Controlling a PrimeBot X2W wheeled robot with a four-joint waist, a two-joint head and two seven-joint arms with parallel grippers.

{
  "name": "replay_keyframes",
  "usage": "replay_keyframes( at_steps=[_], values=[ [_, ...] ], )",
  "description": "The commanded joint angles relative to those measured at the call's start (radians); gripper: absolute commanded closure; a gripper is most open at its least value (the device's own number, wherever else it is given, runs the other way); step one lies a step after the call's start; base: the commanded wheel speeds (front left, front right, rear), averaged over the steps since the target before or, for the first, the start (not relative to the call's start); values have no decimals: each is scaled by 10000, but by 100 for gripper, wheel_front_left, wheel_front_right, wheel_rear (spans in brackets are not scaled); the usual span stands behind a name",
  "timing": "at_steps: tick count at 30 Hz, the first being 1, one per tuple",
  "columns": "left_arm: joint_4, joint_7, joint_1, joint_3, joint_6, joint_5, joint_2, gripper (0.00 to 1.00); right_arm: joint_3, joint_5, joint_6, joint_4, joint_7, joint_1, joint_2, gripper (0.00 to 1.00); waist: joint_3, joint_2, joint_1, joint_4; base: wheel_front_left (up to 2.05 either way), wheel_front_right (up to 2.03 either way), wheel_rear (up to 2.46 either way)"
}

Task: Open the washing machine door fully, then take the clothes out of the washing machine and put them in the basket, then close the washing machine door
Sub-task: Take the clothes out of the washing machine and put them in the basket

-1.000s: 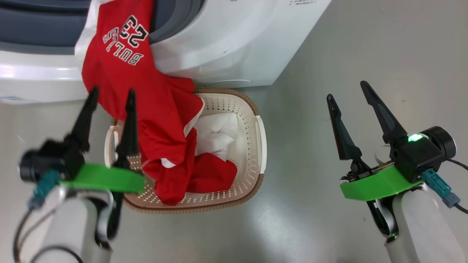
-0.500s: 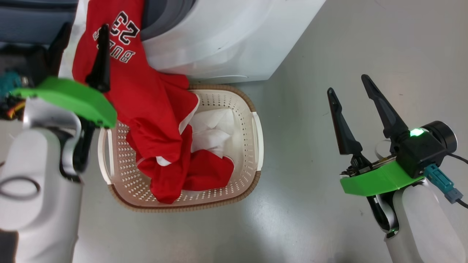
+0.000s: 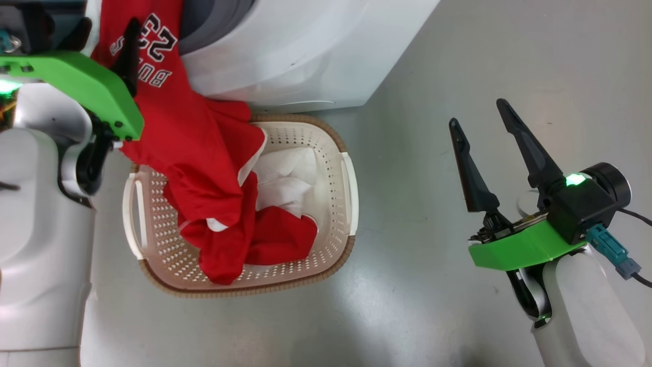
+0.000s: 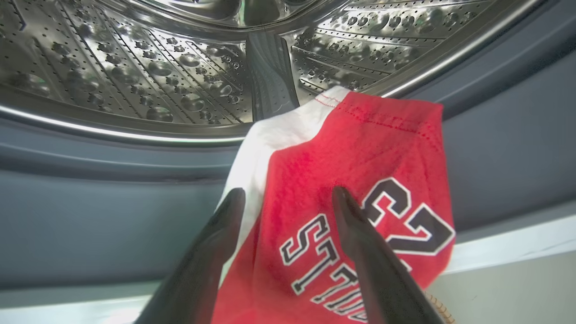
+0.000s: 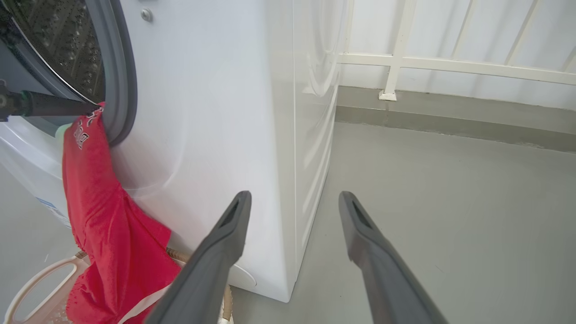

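The white washing machine (image 3: 305, 51) stands open at the top; its door is out of view. A red "BULLS 23" jersey (image 3: 188, 137) hangs from the grey gasket (image 4: 90, 216) down into the cream basket (image 3: 326, 153). A white garment (image 3: 285, 178) and another red piece (image 3: 282, 239) lie inside the basket. My left gripper (image 3: 109, 38) is open at the drum mouth. In the left wrist view it (image 4: 287, 193) hovers over the jersey (image 4: 360, 153), below the steel drum (image 4: 135, 67). My right gripper (image 3: 478, 113) is open and empty over the floor to the right.
The basket sits on grey floor right against the machine's front. In the right wrist view the machine's side (image 5: 310, 112) shows between my right gripper's fingers. A white railing (image 5: 450, 65) and wall stand behind bare floor (image 5: 450, 202).
My left gripper has moved from beside the basket's left rim across to the drum opening, over the jersey's lettering. The camera has shifted a little. The right arm has barely moved.
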Motion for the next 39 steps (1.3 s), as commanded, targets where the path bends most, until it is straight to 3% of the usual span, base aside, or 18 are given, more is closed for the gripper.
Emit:
replay_keyframes(
  at_steps=[1,6,8,9,10,11,12,26,35,39],
  values=[
    [-151,6,-154,224,-76,-46,470,0,230,78,35,-194,-63,34,32,0,19,0,0,-44,0,0,0],
    [424,-155,-431,168,-105,-28,568,0,276,145,35,-186,-63,-9,32,0,71,0,0,-161,0,0,0],
    [607,-226,-522,134,-102,-4,593,24,287,164,35,-186,-63,-22,32,0,90,0,0,-199,0,0,0],
    [695,-250,-562,117,-103,-1,597,52,286,173,35,-191,-63,-26,32,0,100,0,0,-214,0,0,0],
    [783,-265,-596,88,-112,8,603,60,283,181,35,-197,-63,-27,32,0,105,0,0,-225,0,0,0],
    [869,-275,-625,63,-131,-3,598,90,278,188,35,-203,-63,-23,32,0,107,0,0,-232,0,0,0],
    [947,-288,-650,45,-156,-31,584,100,268,193,35,-205,-63,-16,32,0,104,0,0,-234,0,0,0],
    [579,-1404,-585,-182,-272,-19,560,100,216,143,35,-136,-63,124,32,0,-202,0,0,-74,0,0,0],
    [-1085,-1773,609,-292,-212,-88,463,100,89,71,35,-158,-63,241,32,0,-332,0,0,90,0,0,0],
    [-2620,-1795,1796,-326,7,-129,409,100,44,40,35,-183,-63,312,32,0,-420,0,0,197,0,0,0]
  ],
)
